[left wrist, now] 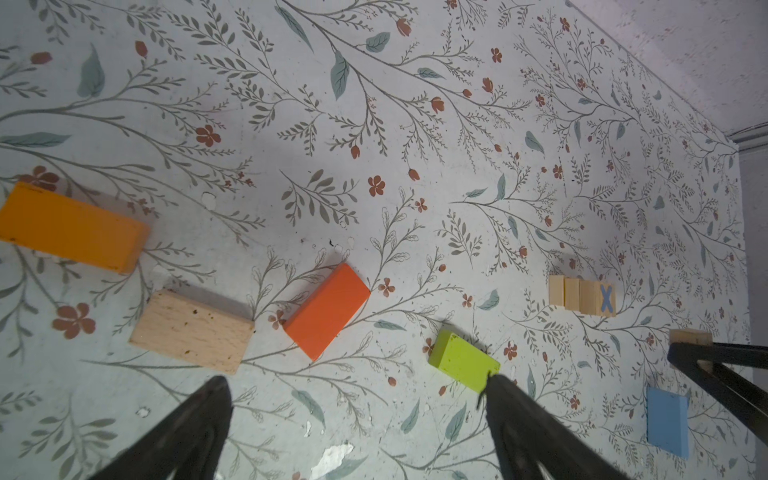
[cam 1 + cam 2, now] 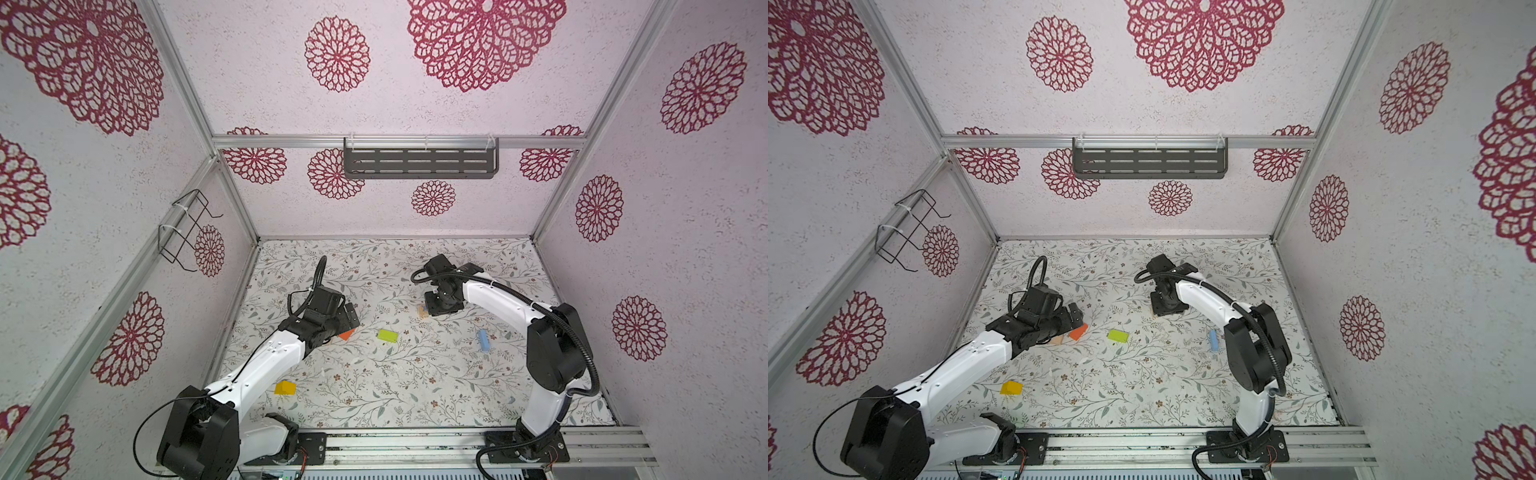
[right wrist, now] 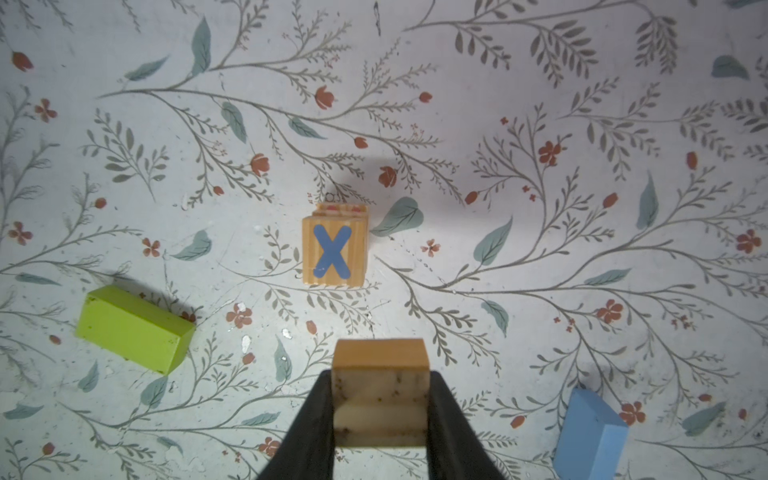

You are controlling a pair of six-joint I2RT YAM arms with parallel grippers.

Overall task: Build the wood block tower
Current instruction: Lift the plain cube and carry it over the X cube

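One item in hand, one stack waiting.

Right gripper (image 3: 380, 374): jaws narrow, clamped on the side faces of a plain natural-wood cube (image 3: 380, 353), which it carries clear of the floral table covering (image 3: 540, 124).

Wood block tower (image 3: 334, 251): a short stack of natural-wood cubes, the top face bearing a blue letter X. It stands on the covering just ahead of the right gripper's fingertips and lower than the held cube. It sits slightly off the gripper's line, toward the lime green wooden bar (image 3: 133, 328). Its long axis is upright, so the right wrist view sees it end-on. In the left wrist view the tower (image 1: 582, 297) shows about four cubes.

Left gripper (image 1: 355, 380): jaws wide, nothing between them. It is near a red-orange wooden bar (image 1: 326, 309) and well apart from the tower.

Judgement: the right arm is the nearer. The coming move calls for a short advance and a small sideways correction to bring the cube square over the X before lowering.

Loose stock: a light blue wooden bar (image 3: 590, 436), beside the right gripper on the side away from the lime green bar.
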